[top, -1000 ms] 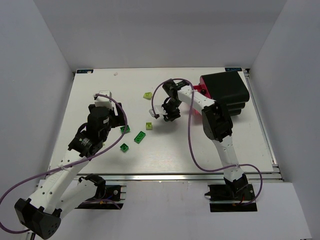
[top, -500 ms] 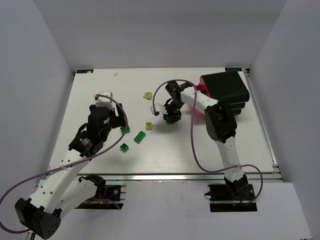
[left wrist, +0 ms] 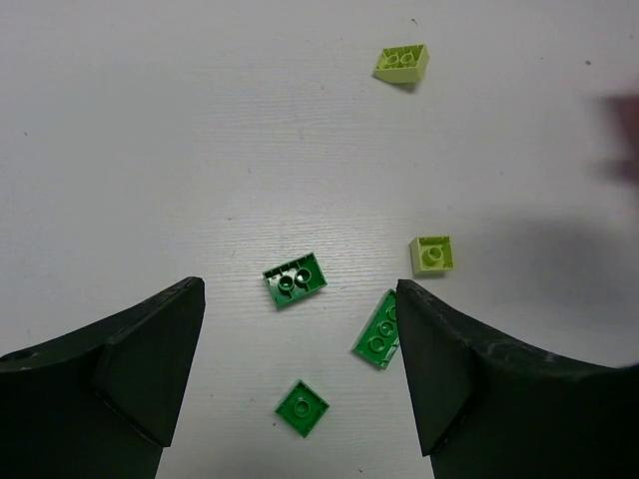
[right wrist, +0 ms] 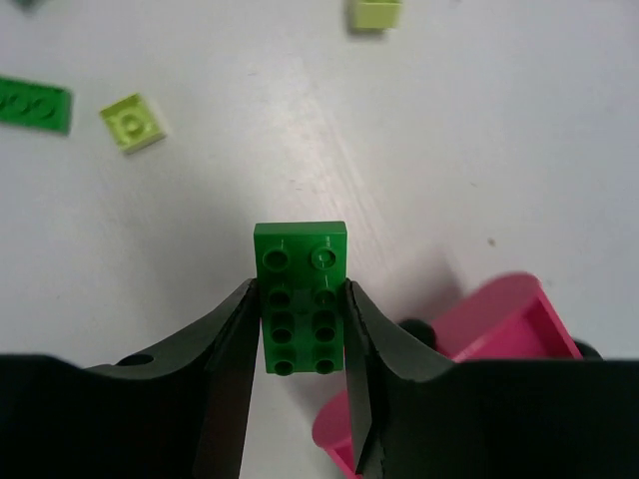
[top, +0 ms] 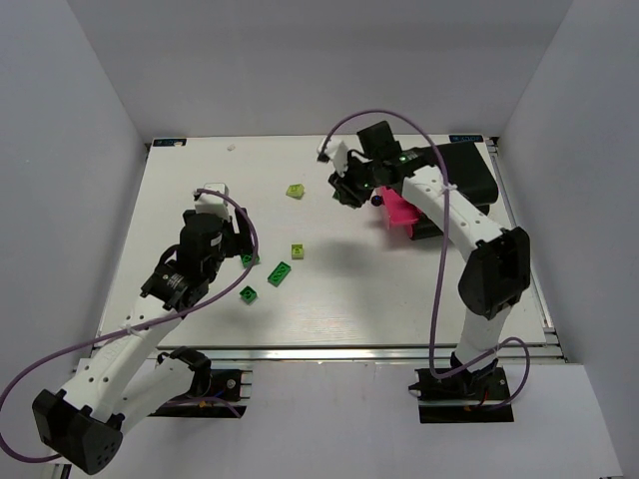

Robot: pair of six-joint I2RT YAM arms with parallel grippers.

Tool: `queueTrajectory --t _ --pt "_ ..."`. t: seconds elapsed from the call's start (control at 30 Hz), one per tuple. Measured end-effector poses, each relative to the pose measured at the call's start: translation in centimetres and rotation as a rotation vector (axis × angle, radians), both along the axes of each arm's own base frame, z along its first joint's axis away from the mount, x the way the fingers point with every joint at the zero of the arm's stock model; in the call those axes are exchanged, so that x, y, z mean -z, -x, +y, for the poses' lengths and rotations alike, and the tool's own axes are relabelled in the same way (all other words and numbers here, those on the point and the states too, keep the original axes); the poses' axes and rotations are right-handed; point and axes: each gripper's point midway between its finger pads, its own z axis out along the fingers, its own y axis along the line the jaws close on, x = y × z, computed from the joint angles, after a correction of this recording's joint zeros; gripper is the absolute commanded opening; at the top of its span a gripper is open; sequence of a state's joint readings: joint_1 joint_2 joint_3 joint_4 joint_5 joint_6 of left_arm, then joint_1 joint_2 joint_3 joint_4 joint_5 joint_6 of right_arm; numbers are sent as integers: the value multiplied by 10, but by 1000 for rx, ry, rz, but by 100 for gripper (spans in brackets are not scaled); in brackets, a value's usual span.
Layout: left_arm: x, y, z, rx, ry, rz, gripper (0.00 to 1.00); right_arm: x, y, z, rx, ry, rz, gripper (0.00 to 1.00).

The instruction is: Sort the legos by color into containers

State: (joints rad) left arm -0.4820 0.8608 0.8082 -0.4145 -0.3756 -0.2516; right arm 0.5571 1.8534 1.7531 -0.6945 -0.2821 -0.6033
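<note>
My right gripper is shut on a dark green two-by-four lego, held above the table just left of the containers. The containers are a black drawer stack with one magenta drawer pulled open; its rim also shows in the right wrist view. My left gripper is open and empty above three green legos: an overturned one, a long one and a small square one. Two lime legos lie farther off.
In the top view the lime legos lie at the table's middle and back, the green ones by my left arm. White walls enclose the table on three sides.
My right gripper has risen off the table with the green lego. The open magenta drawer is now uncovered. My left arm has barely moved.
</note>
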Motion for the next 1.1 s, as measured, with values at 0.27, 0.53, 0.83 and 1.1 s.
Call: queueTrajectory --t 0.27,0.53,0.83,1.1 --pt "6 -1 -6 21 -5 18 87 -9 -54 -71 428 14 -60 0" --pt "6 -1 -7 25 -2 18 86 13 -91 -98 574 75 -62 9" --pt "6 -1 -8 27 -2 19 87 10 -118 -109 612 93 -99 26" --pt "6 -1 -8 30 -1 21 87 21 -120 -118 621 122 -68 42"
